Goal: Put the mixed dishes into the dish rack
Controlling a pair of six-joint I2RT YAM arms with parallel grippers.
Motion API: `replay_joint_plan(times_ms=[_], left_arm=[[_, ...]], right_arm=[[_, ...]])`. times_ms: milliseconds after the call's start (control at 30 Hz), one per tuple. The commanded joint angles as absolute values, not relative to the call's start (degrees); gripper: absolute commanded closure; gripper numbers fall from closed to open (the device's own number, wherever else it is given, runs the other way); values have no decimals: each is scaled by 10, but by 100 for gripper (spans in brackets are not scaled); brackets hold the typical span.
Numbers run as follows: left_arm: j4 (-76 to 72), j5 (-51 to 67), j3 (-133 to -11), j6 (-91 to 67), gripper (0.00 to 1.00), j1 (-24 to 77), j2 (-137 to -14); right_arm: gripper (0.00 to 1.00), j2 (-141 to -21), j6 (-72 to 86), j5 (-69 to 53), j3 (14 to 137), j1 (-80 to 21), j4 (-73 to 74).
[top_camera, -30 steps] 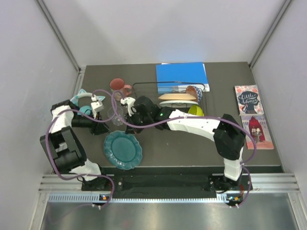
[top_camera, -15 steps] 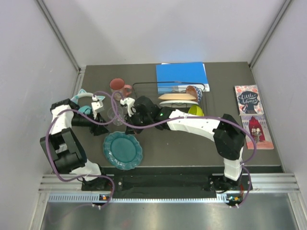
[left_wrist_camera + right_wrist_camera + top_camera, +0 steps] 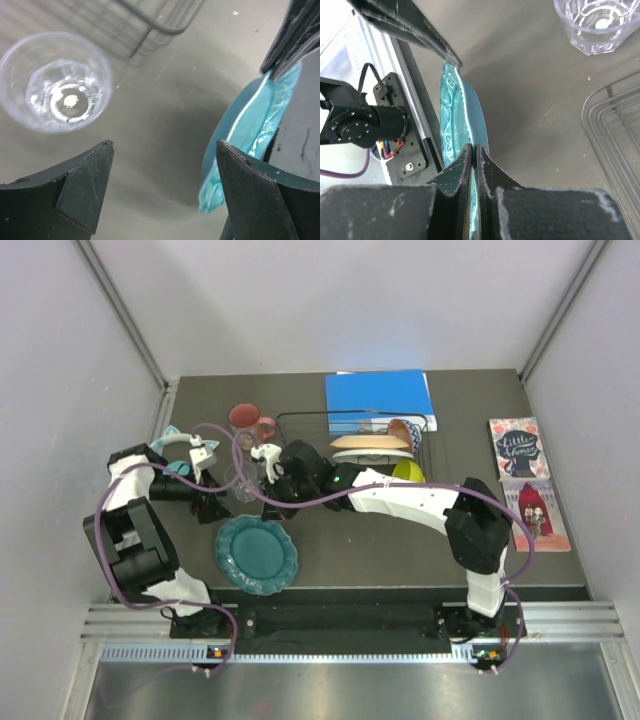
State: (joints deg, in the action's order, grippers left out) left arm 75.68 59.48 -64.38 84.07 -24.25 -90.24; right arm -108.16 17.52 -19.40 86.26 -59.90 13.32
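Left wrist view has the left gripper (image 3: 164,150) spread wide and empty just beside the clear faceted cup (image 3: 55,80), upright on the dark table (image 3: 165,90) near the black wire dish rack (image 3: 150,25) corner, so a careless sweep could topple it, while the right gripper (image 3: 471,149), clenched on the teal plate's rim, crowds the little room between them.

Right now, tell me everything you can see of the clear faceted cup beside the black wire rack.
The clear faceted cup is a see-through tumbler, glass or plastic, with a round rim, faceted walls and a thick base. It stands upright and looks empty on the dark table, just left of the black wire rack. Nothing touches it: the left gripper is open, its fingers short of the cup.
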Motion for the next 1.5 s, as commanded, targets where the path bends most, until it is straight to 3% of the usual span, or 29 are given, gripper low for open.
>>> replay_joint_plan(times_ms=[0, 233, 467, 633, 1133, 1233, 1333, 1367, 1467], left_arm=[[864, 610, -632, 845, 11, -228, -859], [863, 580, -614, 824, 12, -167, -828], [864, 577, -662, 793, 13, -169, -837], [864, 569, -615, 799, 12, -132, -824], [864, 584, -628, 831, 18, -109, -938], [863, 591, -629, 831, 23, -105, -946], [864, 595, -629, 830, 49, -102, -946], [864, 594, -628, 829, 63, -101, -944], [864, 588, -629, 827, 76, -101, -940]], right_arm=[[100, -1055, 169, -206, 880, -592, 80], [100, -1056, 170, -209, 879, -589, 75], [100, -1056, 170, -213, 874, -585, 72], [100, -1051, 175, -211, 872, -579, 58], [100, -1062, 145, -219, 957, -568, 101], [100, -1063, 145, -220, 972, -564, 105], [100, -1067, 143, -220, 976, -563, 109], [100, -1067, 144, -220, 976, -563, 109], [100, -1066, 142, -220, 969, -563, 111]])
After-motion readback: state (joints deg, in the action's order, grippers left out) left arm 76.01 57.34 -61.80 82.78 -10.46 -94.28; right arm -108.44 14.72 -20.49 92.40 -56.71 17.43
